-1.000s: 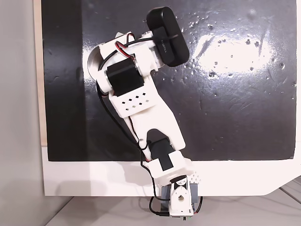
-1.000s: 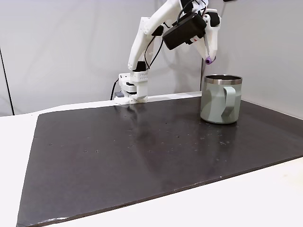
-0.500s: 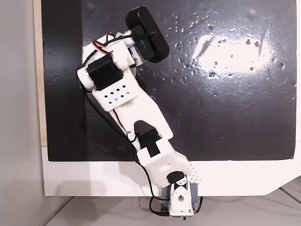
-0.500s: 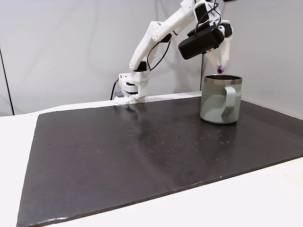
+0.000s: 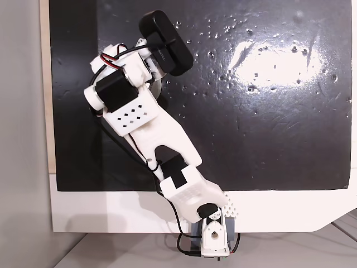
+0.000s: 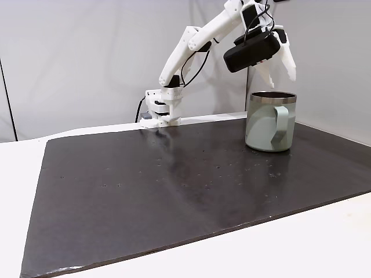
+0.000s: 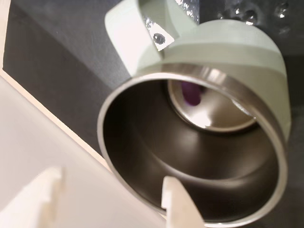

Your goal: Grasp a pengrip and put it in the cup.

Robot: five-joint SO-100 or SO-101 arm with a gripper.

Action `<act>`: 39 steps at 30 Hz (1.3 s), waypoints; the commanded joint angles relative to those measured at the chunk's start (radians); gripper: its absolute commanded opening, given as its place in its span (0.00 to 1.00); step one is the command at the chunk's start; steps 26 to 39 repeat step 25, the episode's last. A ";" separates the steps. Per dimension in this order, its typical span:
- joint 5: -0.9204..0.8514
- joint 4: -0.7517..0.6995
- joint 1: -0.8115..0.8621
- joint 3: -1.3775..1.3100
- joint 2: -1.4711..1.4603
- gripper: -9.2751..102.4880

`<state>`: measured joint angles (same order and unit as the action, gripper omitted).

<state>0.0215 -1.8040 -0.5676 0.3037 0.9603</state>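
Observation:
The cup [image 6: 269,124], pale grey-green with a silver rim and loop handle, stands on the right of the black mat in a fixed view. My gripper [image 6: 276,69] hangs open just above its rim, fingers spread and nothing between them. In the wrist view the cup [image 7: 247,52] is seen from above, and the purple pengrip [image 7: 191,93] lies on its shiny bottom. The white fingertips [image 7: 175,197] show at the lower edge, with my gripper [image 7: 109,204] open over the near rim. In the top-down fixed view the arm covers the cup [image 5: 158,89] except for a silver sliver.
The black mat [image 6: 174,185] lies on a white table [image 6: 324,243]. The arm's base [image 6: 163,110] sits at the mat's far edge. A black camera [image 6: 252,51] rides on the wrist. A pale wall stands behind.
The arm swung over the cup. The fingers, which held the purple pengrip at their tips, have opened, and the pengrip now lies inside the cup.

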 commanded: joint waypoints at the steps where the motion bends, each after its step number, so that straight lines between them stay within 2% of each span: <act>1: -0.011 -0.015 -0.002 -0.057 0.014 0.36; 39: -0.015 -0.023 0.012 -0.052 0.020 0.37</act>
